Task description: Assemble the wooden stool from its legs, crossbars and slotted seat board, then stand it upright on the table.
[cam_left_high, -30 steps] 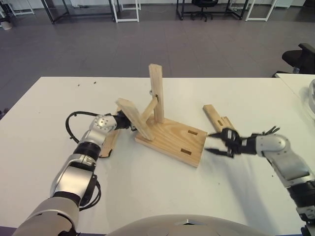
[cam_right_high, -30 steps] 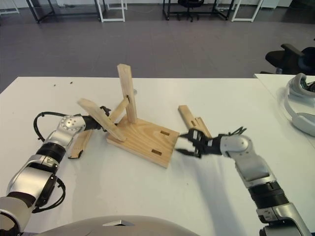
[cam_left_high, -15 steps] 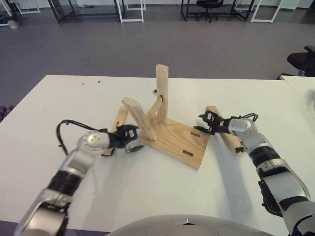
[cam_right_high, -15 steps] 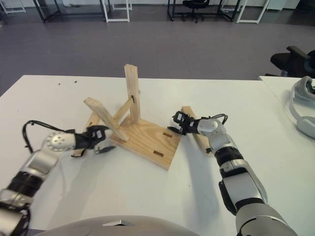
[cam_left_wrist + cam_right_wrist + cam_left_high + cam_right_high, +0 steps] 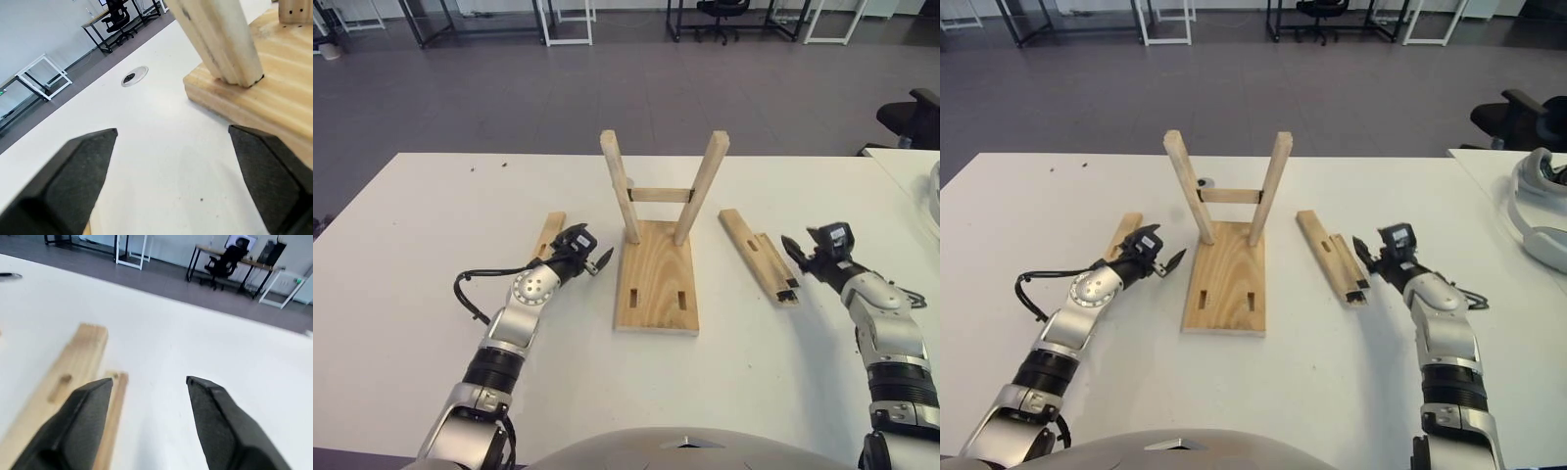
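The slotted seat board (image 5: 656, 284) lies flat mid-table. Two legs (image 5: 618, 186) (image 5: 702, 184) stand up from its far end, joined by a crossbar (image 5: 661, 195); two slots near its front end are unfilled. A loose leg (image 5: 549, 234) lies to the board's left. Another loose leg (image 5: 749, 247) and a short crossbar (image 5: 774, 262) lie to its right. My left gripper (image 5: 595, 262) is open just left of the board, near the left leg's foot (image 5: 215, 39). My right gripper (image 5: 793, 251) is open beside the loose pieces (image 5: 58, 391), holding nothing.
A round cable grommet (image 5: 134, 76) sits in the table behind the stool. A white headset (image 5: 1538, 211) lies on the neighbouring table at far right. Bare table (image 5: 636, 392) stretches in front of the board.
The tilted leg still stands in the board, joined to the other by the crossbar, and the board has turned lengthways. My left gripper let go of it. My right gripper drew back right of the loose pieces.
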Controlling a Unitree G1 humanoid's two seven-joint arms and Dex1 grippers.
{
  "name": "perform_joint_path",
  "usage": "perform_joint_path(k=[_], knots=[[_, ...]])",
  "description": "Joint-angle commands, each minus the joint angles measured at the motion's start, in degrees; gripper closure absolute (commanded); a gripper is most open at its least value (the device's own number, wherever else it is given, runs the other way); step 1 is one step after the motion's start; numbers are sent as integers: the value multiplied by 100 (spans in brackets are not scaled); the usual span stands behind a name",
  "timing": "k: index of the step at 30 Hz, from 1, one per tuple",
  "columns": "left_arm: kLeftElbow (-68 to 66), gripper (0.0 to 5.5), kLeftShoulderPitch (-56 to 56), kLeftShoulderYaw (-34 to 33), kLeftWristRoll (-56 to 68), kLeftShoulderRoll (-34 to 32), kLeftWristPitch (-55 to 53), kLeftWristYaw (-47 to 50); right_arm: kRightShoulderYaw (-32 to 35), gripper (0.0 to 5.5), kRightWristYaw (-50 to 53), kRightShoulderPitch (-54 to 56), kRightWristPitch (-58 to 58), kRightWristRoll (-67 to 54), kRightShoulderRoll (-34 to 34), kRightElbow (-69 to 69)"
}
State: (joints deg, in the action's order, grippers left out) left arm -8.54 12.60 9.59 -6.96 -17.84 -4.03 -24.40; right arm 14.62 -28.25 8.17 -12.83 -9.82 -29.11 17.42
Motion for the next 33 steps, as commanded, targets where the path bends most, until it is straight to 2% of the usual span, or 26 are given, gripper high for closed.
perform_joint_path(k=[1, 11, 16, 24, 33], knots=[[475, 130, -210, 156, 79, 186, -261, -27, 136, 267, -378, -17, -277, -391, -44, 306], [822, 130, -467, 182, 163, 191, -615, -49, -316, 267, -517, -410, -302, -361, 178, 15], [932, 130, -517, 167, 180, 149, -735, -56, -330, 267, -508, -549, -471, -557, 319, -330], [1089, 130, -621, 275, 200, 228, -895, -31, -318, 267, -162, -648, -920, -730, 527, -836], [1189, 130, -673, 324, 222, 278, -1042, -27, -736, 267, 247, -798, -1567, -416, 463, -1197]])
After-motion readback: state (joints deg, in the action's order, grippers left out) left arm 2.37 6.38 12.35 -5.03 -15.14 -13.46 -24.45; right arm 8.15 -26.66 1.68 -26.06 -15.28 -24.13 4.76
